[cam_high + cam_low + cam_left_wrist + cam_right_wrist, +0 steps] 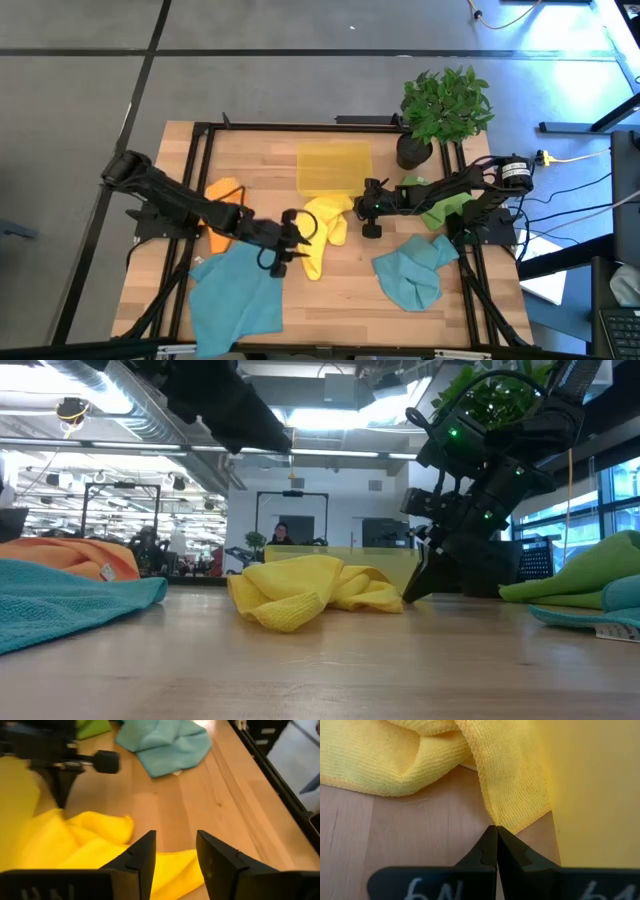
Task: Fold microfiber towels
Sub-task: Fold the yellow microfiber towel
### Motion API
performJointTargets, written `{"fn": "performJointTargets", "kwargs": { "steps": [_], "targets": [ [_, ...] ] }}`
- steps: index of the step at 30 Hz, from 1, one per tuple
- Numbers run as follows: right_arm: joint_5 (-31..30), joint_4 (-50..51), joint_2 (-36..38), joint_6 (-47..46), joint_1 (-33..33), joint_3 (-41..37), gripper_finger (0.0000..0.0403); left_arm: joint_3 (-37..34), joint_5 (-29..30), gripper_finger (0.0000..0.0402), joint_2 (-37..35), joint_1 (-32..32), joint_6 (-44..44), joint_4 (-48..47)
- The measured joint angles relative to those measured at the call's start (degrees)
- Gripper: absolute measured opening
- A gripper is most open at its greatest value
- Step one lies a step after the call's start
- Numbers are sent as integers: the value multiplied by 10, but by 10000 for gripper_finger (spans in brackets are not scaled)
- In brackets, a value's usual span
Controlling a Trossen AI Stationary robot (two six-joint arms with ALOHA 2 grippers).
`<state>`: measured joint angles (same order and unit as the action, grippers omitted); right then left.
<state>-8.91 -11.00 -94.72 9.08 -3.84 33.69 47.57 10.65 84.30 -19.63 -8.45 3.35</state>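
Observation:
A crumpled yellow towel [325,232] lies on the table's middle. My left gripper [175,847] hangs open above the towel's near-left part [293,245], its fingers clear of the cloth. My right gripper [496,827] is shut, and its tips stand at the towel's far-right corner [520,815], down by the tabletop [412,595]. Around it on the wood lie two teal towels [235,292] [410,272], an orange towel [225,195] and a green towel [440,212]. My right gripper comes slanting down from the table's right, and its shut fingertips [490,837] meet the hem at the yellow towel's corner [492,817]. Whether any cloth is between them, I cannot tell. The towel lies slack on the table.
A translucent yellow bin [335,165] stands at the far middle, and a potted plant [440,105] at the far right. Bare wood [350,290] shows between the two teal towels near the front edge. A black frame [200,140] runs along the table's sides.

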Motion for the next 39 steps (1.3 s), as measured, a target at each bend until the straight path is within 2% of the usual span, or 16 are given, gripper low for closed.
{"fn": "performJointTargets", "kwargs": {
  "steps": [11, 21, 27, 35, 39],
  "targets": [
    [1, -1, 0, -10, 0, 0, 4, 54, 39, 135, 110, -61, 0, 3],
    [11, -2, 0, -9, 0, 1, 4, 67, 46, 135, 162, -64, -20, 9],
    [15, -2, 0, -9, 0, 1, 4, 67, 25, 135, 179, -70, -46, 49],
    [20, -4, 0, -10, -1, 1, 4, 67, 4, 136, 203, -65, -72, 44],
    [25, 0, 0, -13, -1, 5, 4, 67, -11, 159, 213, -63, -94, 44]
  ]
}}
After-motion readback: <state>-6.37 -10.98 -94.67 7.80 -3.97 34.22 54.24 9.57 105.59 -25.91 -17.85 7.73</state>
